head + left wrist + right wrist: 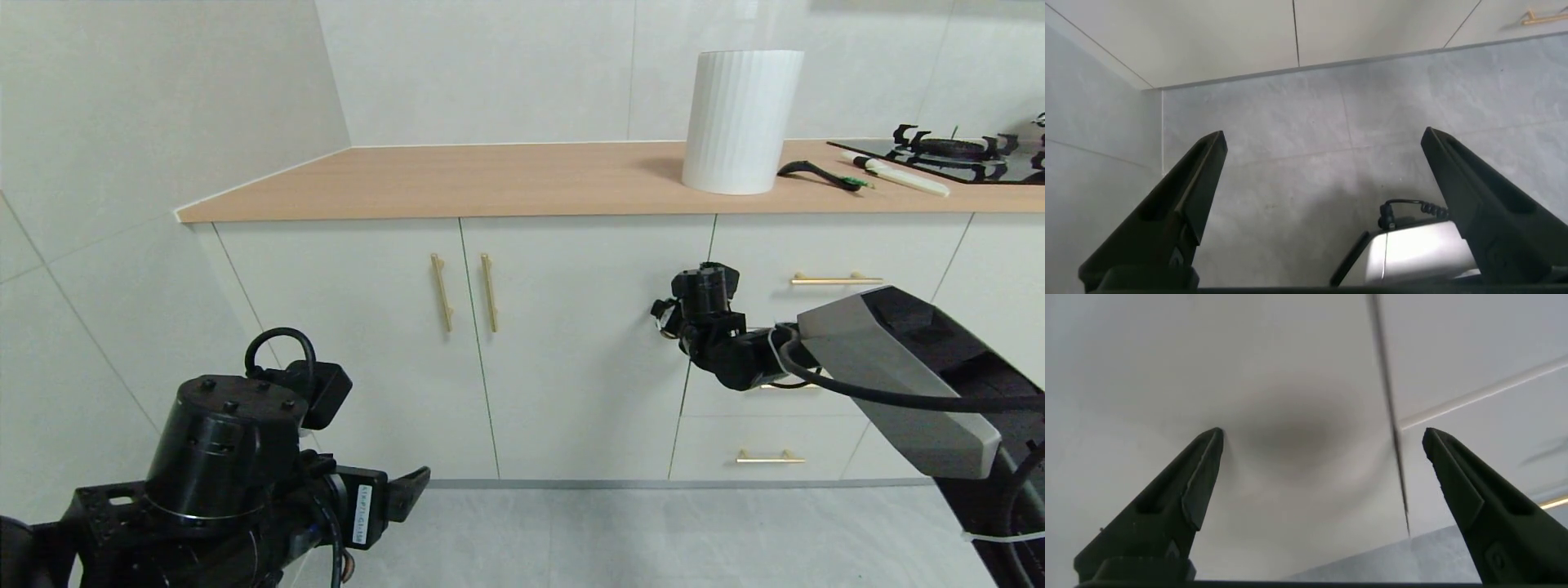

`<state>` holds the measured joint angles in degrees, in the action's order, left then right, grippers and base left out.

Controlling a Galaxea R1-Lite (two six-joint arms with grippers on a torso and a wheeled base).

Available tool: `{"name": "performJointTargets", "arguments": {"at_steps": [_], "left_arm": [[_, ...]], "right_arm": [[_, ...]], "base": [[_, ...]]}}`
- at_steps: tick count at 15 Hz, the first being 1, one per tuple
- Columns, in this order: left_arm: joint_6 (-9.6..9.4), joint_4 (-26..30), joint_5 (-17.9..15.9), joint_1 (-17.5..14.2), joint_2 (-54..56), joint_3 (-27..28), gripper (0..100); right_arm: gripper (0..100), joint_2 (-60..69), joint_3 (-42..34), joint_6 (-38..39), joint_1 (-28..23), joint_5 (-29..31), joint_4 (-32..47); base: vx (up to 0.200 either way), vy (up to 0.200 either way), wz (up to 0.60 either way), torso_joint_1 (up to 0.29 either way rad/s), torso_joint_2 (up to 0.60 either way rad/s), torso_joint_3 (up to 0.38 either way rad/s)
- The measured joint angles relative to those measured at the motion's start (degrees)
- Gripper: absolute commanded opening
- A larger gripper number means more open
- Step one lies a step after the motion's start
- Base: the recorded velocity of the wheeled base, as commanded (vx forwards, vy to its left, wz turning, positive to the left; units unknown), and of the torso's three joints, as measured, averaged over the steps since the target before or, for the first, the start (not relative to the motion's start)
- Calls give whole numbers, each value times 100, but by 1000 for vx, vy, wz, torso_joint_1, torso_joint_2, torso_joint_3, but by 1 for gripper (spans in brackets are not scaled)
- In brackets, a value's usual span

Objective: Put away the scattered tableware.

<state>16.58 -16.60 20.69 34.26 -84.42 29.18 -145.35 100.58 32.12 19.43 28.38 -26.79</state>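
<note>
**Tableware [896, 174] lying on the desk [490, 175]**

A black utensil [824, 173] and a white utensil [914, 180] lie between a white ribbed holder [741, 122] and the stove [955, 151]. The left end effector [1323, 143] gapes wide and empty above the floor [1315, 106]. The right end effector [1323, 437], equally wide and empty, faces a cabinet door [1249, 376].

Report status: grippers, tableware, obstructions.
Left gripper open, low; right gripper open, facing cabinet. Utensils on counter by stove, untouched. White holder beside them.
</note>
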Motion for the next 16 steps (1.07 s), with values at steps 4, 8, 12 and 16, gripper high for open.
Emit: {"name": "performJointTargets", "arguments": {"at_steps": [4, 8, 12, 16], "left_arm": [[-24, 0, 2, -24, 46, -6, 100], [-464, -1, 0, -193, 603, -110, 100], [-662, 27, 74, -400, 1813, -344, 100], [-955, 446, 288, -645, 3566, -883, 100]], "right_arm": [[100, 679, -918, 30, 72, -85, -84], [100, 2371, -2760, -304, 241, -83, -848], [100, 4777, -4954, -1349, 289, -93, -1785], [100, 7433, -6694, -2447, 258, -115, -1738]], "base": [[0, 0, 0, 0, 0, 0], [0, 0, 0, 0, 0, 0], [0, 0, 0, 0, 0, 0], [0, 0, 0, 0, 0, 0]]}}
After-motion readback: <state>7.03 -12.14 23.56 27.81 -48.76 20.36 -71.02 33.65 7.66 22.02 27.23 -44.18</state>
